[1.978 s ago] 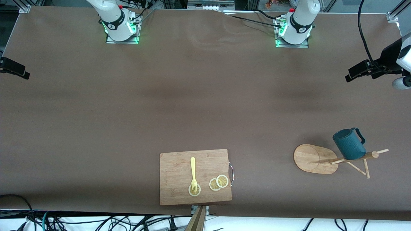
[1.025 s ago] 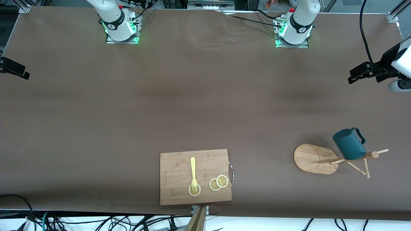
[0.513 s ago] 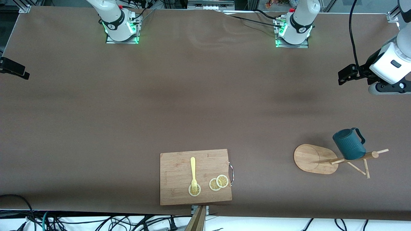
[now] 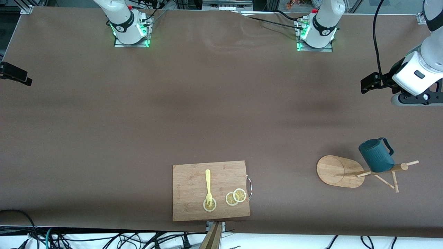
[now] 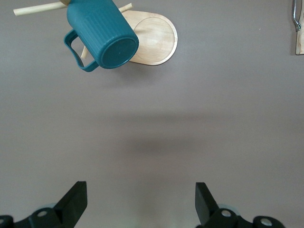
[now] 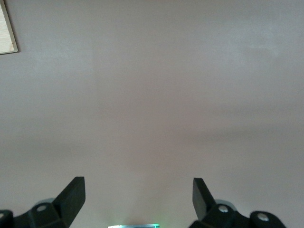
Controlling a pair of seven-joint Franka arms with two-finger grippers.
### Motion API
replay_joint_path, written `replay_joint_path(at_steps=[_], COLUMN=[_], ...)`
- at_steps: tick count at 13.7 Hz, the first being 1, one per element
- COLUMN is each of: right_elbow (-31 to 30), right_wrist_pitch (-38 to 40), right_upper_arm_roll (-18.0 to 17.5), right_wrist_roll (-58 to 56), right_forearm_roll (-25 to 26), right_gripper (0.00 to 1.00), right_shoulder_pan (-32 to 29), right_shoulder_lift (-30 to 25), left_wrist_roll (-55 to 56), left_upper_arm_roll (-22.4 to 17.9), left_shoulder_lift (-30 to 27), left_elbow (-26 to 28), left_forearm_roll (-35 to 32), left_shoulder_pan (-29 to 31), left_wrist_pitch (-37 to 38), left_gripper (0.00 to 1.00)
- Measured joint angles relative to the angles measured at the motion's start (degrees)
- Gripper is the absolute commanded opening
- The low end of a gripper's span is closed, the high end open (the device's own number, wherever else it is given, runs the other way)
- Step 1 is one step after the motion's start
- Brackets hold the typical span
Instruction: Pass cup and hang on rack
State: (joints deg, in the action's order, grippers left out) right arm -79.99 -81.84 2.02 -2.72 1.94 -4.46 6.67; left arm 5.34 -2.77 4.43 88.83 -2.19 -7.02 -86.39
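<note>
The dark teal cup (image 4: 376, 155) hangs on a peg of the bamboo rack (image 4: 337, 171), near the left arm's end of the table. The left wrist view shows the cup (image 5: 102, 40) bottom-up with its handle out, against the rack's oval base (image 5: 154, 31). My left gripper (image 4: 413, 99) is up in the air over bare table, apart from the cup; its jaws (image 5: 141, 190) are open and empty. My right gripper (image 6: 138, 187) is open and empty over bare table; the front view shows only a black part of it (image 4: 14, 74) at the edge.
A wooden cutting board (image 4: 211, 190) with a yellow fork (image 4: 208, 185) and lemon slices (image 4: 236, 197) lies near the front edge, mid-table. Its corner shows in the right wrist view (image 6: 7, 33). A brown mat (image 4: 207, 114) covers the table.
More of my left arm has come into view from the table's end and its hand has moved inward and lower in the front view. The cup, rack and right arm have not moved.
</note>
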Motion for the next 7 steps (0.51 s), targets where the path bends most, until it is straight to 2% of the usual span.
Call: replay_joint_path(at_steps=[7], right_elbow=[0.0], right_wrist_pitch=[0.0], right_upper_arm_roll=[0.0], right_wrist_roll=[0.0], right_forearm_roll=[0.0], right_gripper=[1.0], right_shoulder_pan=[0.0], right_shoulder_lift=[0.21], left_wrist_roll=[0.0], left_upper_arm_roll=[-0.14], left_shoulder_lift=[0.0], left_elbow=[-0.89], left_forearm_roll=[0.0], left_shoulder_pan=[0.06], left_wrist_pitch=[-0.13], left_gripper=[1.0])
